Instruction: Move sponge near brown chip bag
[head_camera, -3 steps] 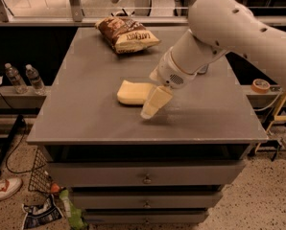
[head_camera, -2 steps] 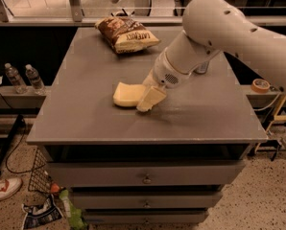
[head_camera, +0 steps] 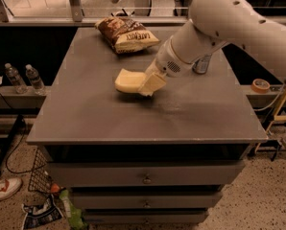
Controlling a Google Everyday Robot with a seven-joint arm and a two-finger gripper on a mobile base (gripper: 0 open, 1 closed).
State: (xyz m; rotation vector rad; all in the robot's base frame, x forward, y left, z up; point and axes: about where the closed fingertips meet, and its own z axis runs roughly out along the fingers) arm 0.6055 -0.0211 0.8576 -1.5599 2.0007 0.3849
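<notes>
The pale yellow sponge is at the middle of the grey table, held at its right end by my gripper. The pale fingers are closed on the sponge, which seems to hang just above the tabletop with a shadow under it. The brown chip bag lies at the back of the table, left of centre and beyond the sponge, with a gap between them. My white arm reaches in from the upper right.
A silver-blue drink can stands behind the arm at the right of the table. Drawers run under the tabletop. Two water bottles stand on a shelf at the left. A tape roll lies at the right.
The gripper and the sponge have moved together to the left and then away from the front edge, closer to the chip bag. The bag has not moved.
</notes>
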